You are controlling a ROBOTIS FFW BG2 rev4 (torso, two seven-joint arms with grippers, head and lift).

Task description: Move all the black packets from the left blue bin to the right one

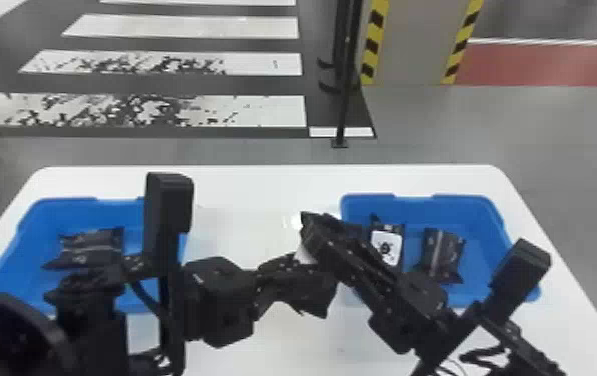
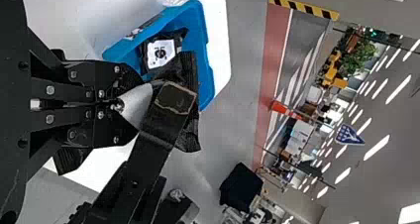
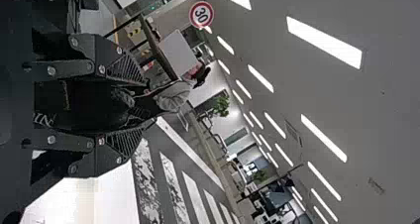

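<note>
In the head view, the left gripper (image 1: 282, 280) is in mid-table, shut on a black packet (image 1: 314, 300). The right gripper (image 1: 319, 237) is beside it with its fingers around the packet. From the left wrist, the left gripper (image 2: 136, 105) pinches the packet (image 2: 192, 105) by a pale part, with a dark finger of the other arm across it. In the right wrist view, the right gripper (image 3: 148, 102) stands open, black material between its spread fingers. The left bin (image 1: 79, 207) holds black packet material (image 1: 94, 245). Inside the right bin (image 1: 472, 210) lie a white-labelled packet (image 1: 387, 247) and another packet (image 1: 442, 255).
A white table (image 1: 262, 185) carries both bins, one on each side. The arms meet closely between them, high over the table, and partly cover the near sides of the bins. A thin black post (image 1: 344, 100) stands on the floor behind the table.
</note>
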